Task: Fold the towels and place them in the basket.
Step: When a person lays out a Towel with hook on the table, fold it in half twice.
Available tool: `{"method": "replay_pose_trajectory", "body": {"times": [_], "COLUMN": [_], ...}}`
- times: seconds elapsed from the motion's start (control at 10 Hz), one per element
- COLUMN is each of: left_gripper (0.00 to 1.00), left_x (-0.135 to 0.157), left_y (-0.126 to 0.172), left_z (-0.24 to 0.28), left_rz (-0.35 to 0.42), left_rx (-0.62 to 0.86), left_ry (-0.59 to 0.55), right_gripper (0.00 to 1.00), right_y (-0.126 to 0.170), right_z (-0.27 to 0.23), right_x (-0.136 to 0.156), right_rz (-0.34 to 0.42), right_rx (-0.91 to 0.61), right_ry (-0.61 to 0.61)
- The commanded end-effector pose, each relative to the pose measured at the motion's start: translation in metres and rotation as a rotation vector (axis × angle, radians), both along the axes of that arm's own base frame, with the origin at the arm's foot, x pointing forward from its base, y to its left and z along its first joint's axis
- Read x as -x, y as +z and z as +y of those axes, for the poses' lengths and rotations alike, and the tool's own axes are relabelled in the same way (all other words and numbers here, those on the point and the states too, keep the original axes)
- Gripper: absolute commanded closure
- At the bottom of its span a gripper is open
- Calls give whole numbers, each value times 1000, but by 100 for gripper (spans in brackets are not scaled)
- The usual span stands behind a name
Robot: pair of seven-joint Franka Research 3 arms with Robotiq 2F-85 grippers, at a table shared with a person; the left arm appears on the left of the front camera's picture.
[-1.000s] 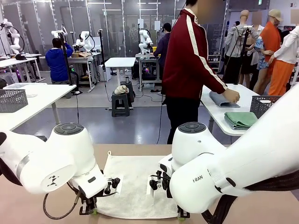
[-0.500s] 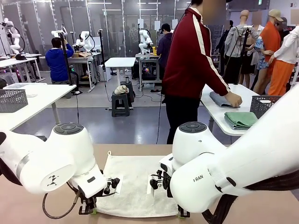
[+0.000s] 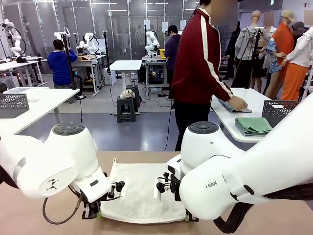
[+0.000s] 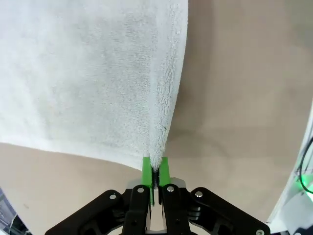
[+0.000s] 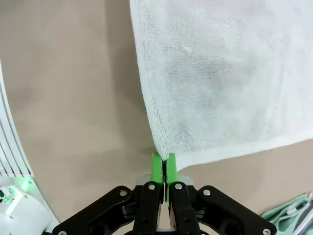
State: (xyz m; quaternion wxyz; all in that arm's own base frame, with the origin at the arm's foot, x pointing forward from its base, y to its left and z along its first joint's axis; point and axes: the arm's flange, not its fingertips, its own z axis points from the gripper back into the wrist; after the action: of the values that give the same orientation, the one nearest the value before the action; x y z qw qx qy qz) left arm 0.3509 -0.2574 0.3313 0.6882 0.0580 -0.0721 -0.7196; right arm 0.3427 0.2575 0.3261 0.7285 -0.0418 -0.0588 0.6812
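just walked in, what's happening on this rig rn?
Both arms are on the cream-white towel, spread on the tan table. The left gripper is shut on one near corner and the right gripper is shut on the other. No fold is made yet. The person across the table is turned away, one hand on a grey cloth on a neighbouring white table.

The right arm (image 3: 230,181) bears dark letters, "FRAN" (the rest curves away); the left arm (image 3: 44,166) carries a wordless emblem. Nothing else is legible.
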Motion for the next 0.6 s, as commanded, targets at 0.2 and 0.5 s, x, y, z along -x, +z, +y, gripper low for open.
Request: {"method": "replay_pose_trajectory", "body": {"times": [0.2, 0.5], "left_gripper": [100, 100], "left_x": [-17, -29], "left_y": [54, 60], "left_z": [5, 1], "left_rz": [-51, -47], "left_rx": [-63, -72], "left_ry": [13, 0], "right_gripper": [99, 99], "right_y": [49, 59], "right_z": [-4, 3], "right_x": [-18, -27], "right_rz": [-18, -39], "right_rx": [-13, -23], "right_ry": [63, 82]}}
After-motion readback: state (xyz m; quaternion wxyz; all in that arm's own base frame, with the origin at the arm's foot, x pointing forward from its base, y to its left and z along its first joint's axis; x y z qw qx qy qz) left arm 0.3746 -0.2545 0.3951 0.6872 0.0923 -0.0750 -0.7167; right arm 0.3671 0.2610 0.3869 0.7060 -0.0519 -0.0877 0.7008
